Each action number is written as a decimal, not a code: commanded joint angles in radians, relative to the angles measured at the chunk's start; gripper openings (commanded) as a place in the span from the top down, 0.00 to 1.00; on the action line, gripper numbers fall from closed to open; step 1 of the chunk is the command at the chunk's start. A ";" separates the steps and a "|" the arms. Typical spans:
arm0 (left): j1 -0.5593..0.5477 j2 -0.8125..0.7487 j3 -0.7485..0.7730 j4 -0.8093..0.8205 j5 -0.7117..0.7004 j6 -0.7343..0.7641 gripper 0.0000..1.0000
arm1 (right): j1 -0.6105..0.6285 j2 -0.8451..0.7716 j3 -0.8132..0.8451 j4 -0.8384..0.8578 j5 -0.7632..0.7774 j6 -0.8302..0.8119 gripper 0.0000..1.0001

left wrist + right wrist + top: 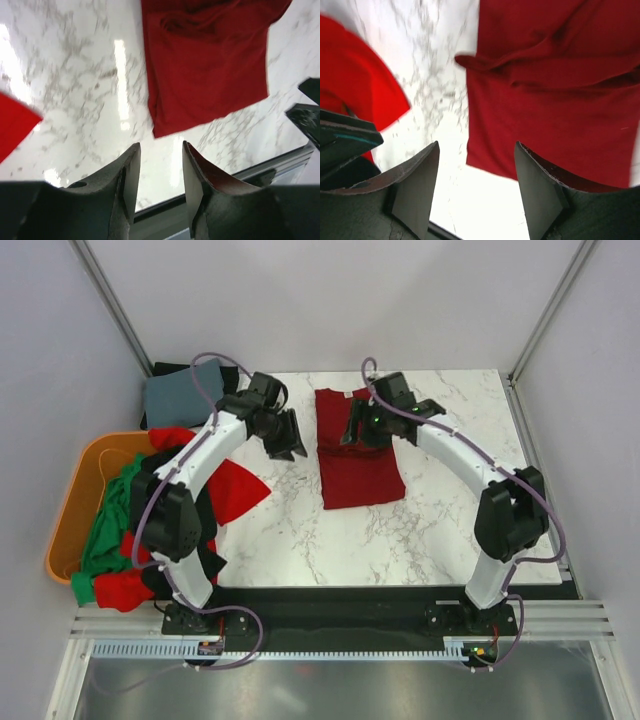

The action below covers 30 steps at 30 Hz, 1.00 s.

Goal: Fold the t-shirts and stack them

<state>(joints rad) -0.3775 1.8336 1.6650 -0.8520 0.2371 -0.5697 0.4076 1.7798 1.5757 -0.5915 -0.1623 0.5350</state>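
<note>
Dark red t-shirt [355, 455] lies half-folded mid-surface [300, 530]. Left fingers [125, 172] sit just beside it, right fingers [417, 180] over its middle, both parted and empty. Risk imo: a shallow pinch catches only the top layer and the fold peels open.

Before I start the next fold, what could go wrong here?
1. The open left gripper and right gripper hang close together at the dark red shirt; they could collide.
2. A ridge of cloth is bunched across that shirt, so folding now may trap wrinkles.
3. A bright red shirt spills from the tub under the left arm and could get dragged.
</note>
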 commanded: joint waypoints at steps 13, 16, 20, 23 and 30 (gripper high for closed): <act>0.000 -0.726 -0.731 0.062 -0.183 0.143 0.56 | 0.065 0.306 0.131 -0.027 0.029 -0.076 0.33; 0.000 -0.783 -0.789 0.082 -0.206 0.140 0.57 | 0.054 0.358 0.179 -0.040 0.052 -0.090 0.33; 0.002 -0.861 -0.817 0.128 -0.200 0.154 0.58 | 0.036 0.443 0.303 -0.079 0.082 -0.109 0.33; 0.002 -0.876 -0.830 0.137 -0.216 0.152 0.58 | 0.017 0.528 0.454 -0.125 0.110 -0.122 0.34; 0.002 -0.879 -0.829 0.137 -0.226 0.156 0.59 | 0.004 0.664 0.805 -0.197 0.150 -0.147 0.33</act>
<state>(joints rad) -0.3779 0.9722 0.8345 -0.7521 0.0490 -0.4603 0.4145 2.4454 2.2768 -0.7494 -0.0467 0.4171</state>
